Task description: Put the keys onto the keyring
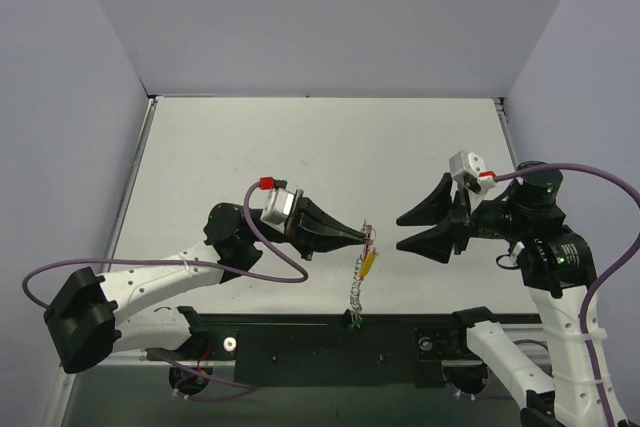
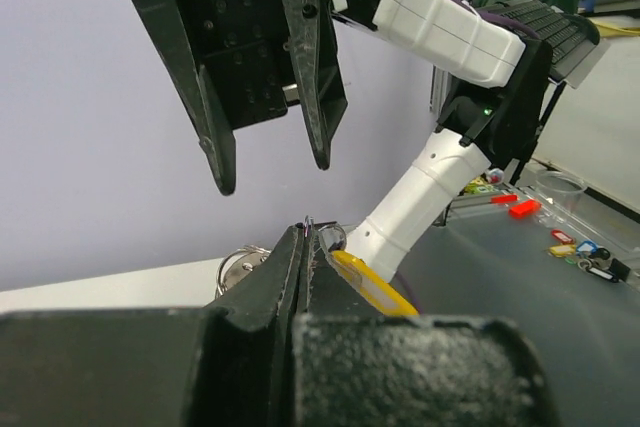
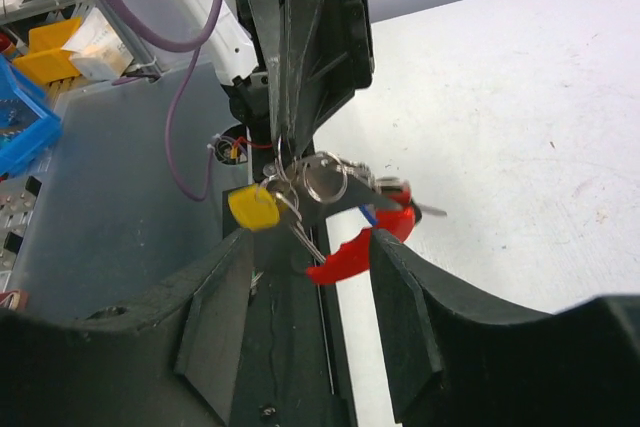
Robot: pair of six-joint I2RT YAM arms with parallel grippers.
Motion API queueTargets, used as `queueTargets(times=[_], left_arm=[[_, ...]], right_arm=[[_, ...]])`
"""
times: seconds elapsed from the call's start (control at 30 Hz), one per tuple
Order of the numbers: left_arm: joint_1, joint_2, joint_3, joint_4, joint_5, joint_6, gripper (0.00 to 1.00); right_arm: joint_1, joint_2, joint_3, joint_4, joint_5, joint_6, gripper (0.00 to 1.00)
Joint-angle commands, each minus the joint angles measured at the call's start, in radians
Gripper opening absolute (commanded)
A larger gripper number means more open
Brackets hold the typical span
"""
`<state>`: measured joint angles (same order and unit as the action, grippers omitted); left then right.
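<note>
My left gripper [image 1: 364, 237] is shut on the thin silvery keyring [image 1: 370, 238], held above the table in front of the arms. A yellow key [image 1: 369, 263] hangs from the ring, and a silvery chain [image 1: 356, 292] dangles down to the near edge. In the left wrist view the ring [image 2: 308, 223] shows pinched at the jaw tips, with the yellow key [image 2: 375, 287] to its right. My right gripper [image 1: 400, 231] stands open just right of the ring, holding nothing. Between its fingers [image 3: 405, 317] the right wrist view shows the keyring [image 3: 325, 180], the yellow key [image 3: 253, 207] and a blurred red key [image 3: 365, 245].
The black base plate [image 1: 330, 342] runs along the near edge under the chain. Purple cables [image 1: 270, 267] loop from both arms. Off the table lie spare keys [image 2: 585, 255] on a dark surface, and blue [image 3: 20, 127] and yellow bins [image 3: 50, 47].
</note>
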<state>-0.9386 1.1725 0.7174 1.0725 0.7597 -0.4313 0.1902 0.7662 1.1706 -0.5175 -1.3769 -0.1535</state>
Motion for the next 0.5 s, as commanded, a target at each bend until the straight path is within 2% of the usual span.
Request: queueTargets(times=[0.0, 0.17, 0.27, 0.47], left_arm=[[-0.026, 0.024, 0.028, 0.075, -0.052, -0.049, 0.00], [-0.057, 0.107, -0.009, 0.176, -0.126, -0.070, 0.00], [-0.069, 0.159, -0.024, 0.298, -0.157, -0.090, 0.00], [-0.071, 0.249, -0.053, 0.431, -0.152, -0.086, 0.00]], right_arm=[[-0.012, -0.031, -0.005, 0.091, -0.059, 0.066, 0.45], [-0.038, -0.038, -0.097, 0.105, -0.062, 0.062, 0.44], [-0.047, -0.042, -0.124, 0.105, -0.062, -0.016, 0.41], [-0.067, -0.002, -0.155, 0.083, -0.062, -0.135, 0.36]])
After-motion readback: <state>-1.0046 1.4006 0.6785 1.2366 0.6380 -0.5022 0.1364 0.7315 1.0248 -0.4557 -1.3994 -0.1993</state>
